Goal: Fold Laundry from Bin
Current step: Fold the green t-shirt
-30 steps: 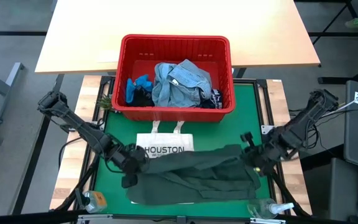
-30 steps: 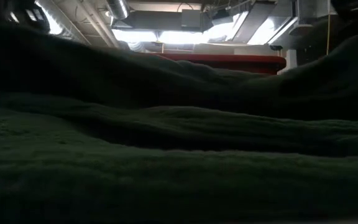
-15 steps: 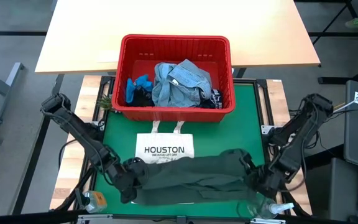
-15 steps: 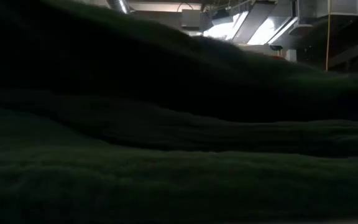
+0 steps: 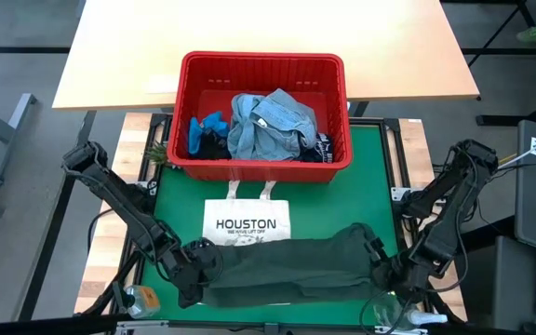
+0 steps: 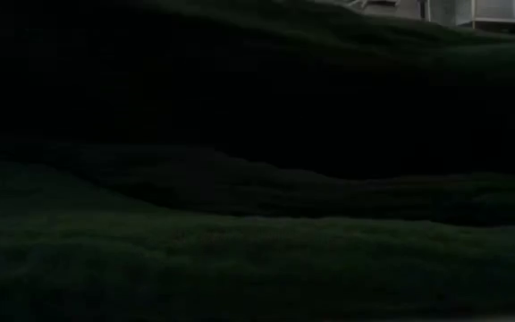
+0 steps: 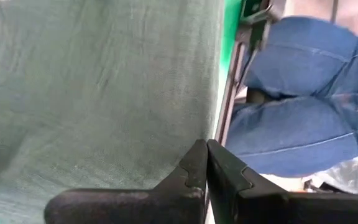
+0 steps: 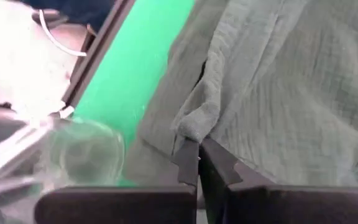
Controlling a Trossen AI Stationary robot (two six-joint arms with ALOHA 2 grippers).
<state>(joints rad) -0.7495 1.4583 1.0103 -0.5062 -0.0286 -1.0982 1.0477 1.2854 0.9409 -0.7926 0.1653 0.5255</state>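
A dark green garment (image 5: 287, 265) lies stretched across the near part of the green mat (image 5: 380, 177). It fills the low view (image 6: 257, 224). My left gripper (image 5: 192, 272) is shut on its left end and my right gripper (image 5: 382, 273) on its right end. Farther back stands the red bin (image 5: 263, 65), holding a light blue denim shirt (image 5: 273, 121), a bright blue piece (image 5: 203, 130) and a dark navy piece (image 5: 322, 147). A white HOUSTON tote bag (image 5: 246, 219) lies flat between bin and garment. My left gripper pinches the green garment near its side edge (image 7: 199, 127) between its two fingers, slanting down from the table's left. How many layers it holds, I cannot tell. The cloth runs away from the fingers fairly flat. My right gripper pinches a small bunched fold (image 8: 191, 127) at the garment's right edge, slanting down from the right. The cloth puckers at the fingertips and spreads out beyond them onto the mat.
A clear bottle (image 5: 140, 300) lies by the near left corner, and another clear bottle (image 5: 408, 314) by the near right corner, close to my right gripper. A person in blue jeans (image 7: 303, 112) stands beyond the near edge. A light wooden table (image 5: 268, 37) lies behind the bin.
Both grippers have gone toward the table's near edge and down, drawing the garment's held edge with them. The garment has drawn back slightly on the tote bag, whose HOUSTON print is still uncovered, and lies in much the same place near the front edge.
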